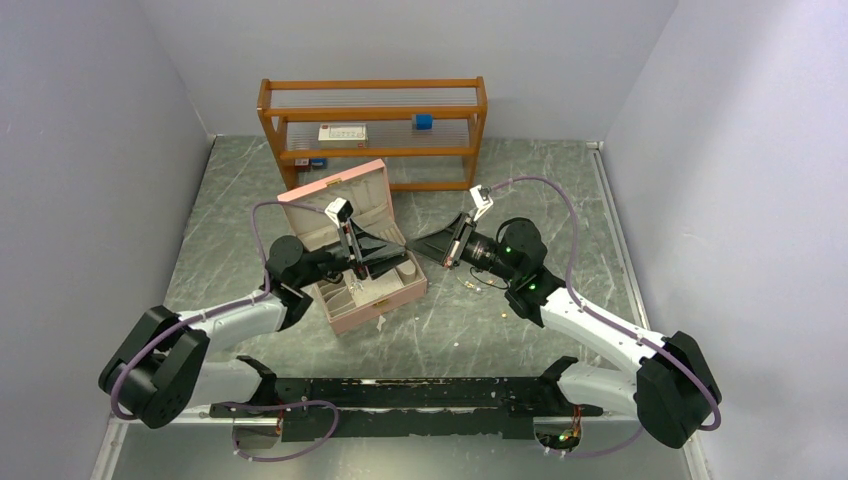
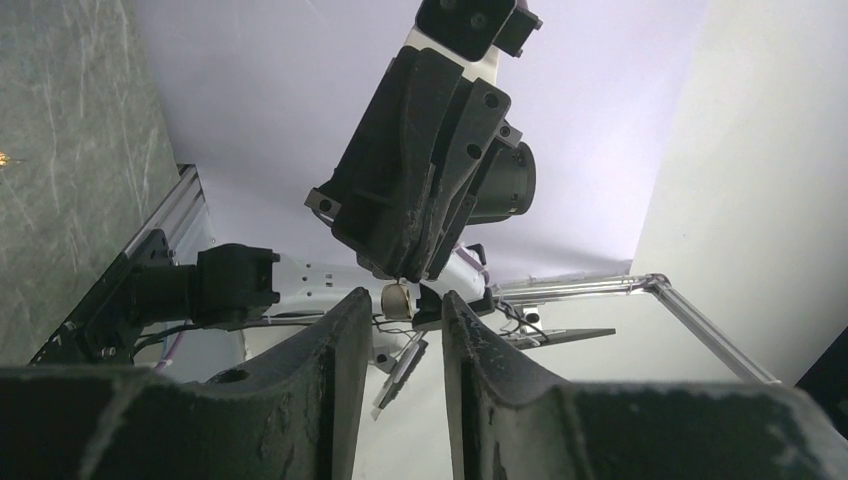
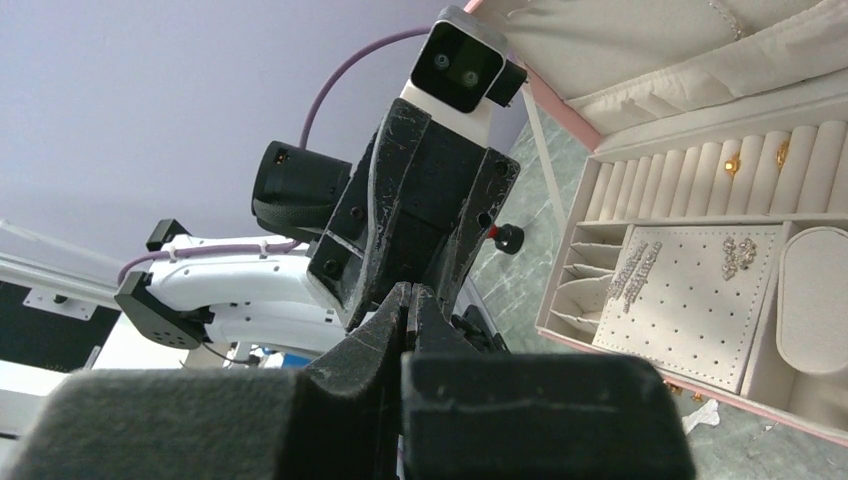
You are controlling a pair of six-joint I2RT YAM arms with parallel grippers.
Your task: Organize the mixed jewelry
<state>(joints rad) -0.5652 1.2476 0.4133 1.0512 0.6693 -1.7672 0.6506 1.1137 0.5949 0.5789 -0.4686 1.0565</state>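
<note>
The open pink jewelry box (image 1: 345, 245) stands mid-table. In the right wrist view its cream tray (image 3: 585, 265) holds ring rolls with gold pieces (image 3: 735, 165) and sparkly earrings (image 3: 740, 255) on a dotted pad. My left gripper (image 1: 392, 255) hovers over the box's right end, open. My right gripper (image 1: 428, 246) faces it tip to tip, shut. In the left wrist view a small pale gold ring (image 2: 398, 299) hangs pinched at the right gripper's tips, just beyond my open left gripper (image 2: 405, 305). In the right wrist view the right gripper (image 3: 410, 292) has its jaws pressed together and the ring is hidden.
A wooden shelf (image 1: 372, 150) stands behind the box with a white card and small blue blocks on it. Small loose jewelry pieces (image 1: 470, 283) lie on the marble table right of the box. Grey walls close in both sides.
</note>
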